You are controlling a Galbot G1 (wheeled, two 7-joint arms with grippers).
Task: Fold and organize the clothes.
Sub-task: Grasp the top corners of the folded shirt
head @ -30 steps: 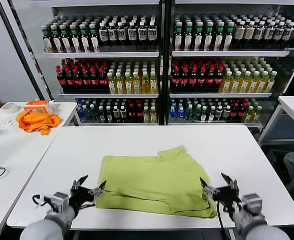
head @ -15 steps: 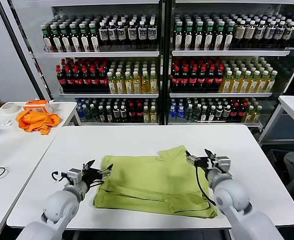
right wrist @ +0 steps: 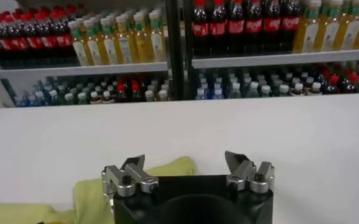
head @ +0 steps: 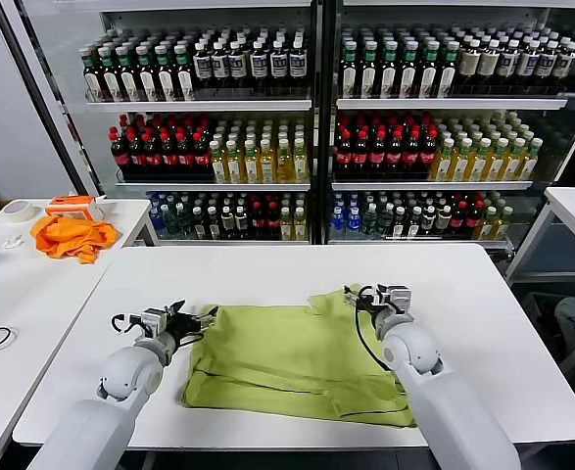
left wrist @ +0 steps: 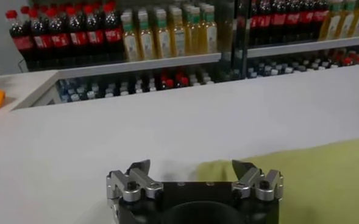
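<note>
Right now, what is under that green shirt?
Only the white table shows around the T-shirt. Its folded layers hide whatever lies beneath, including any print.

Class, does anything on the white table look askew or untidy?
Yes: the light yellow-green cotton T-shirt lies crooked and half-folded, one sleeve poking out beside the open right claw. The open left claw sits at its opposite corner.

Bright, even overhead light with soft shadows on the white table [head: 267,269]; wrist views slightly blurred.
</note>
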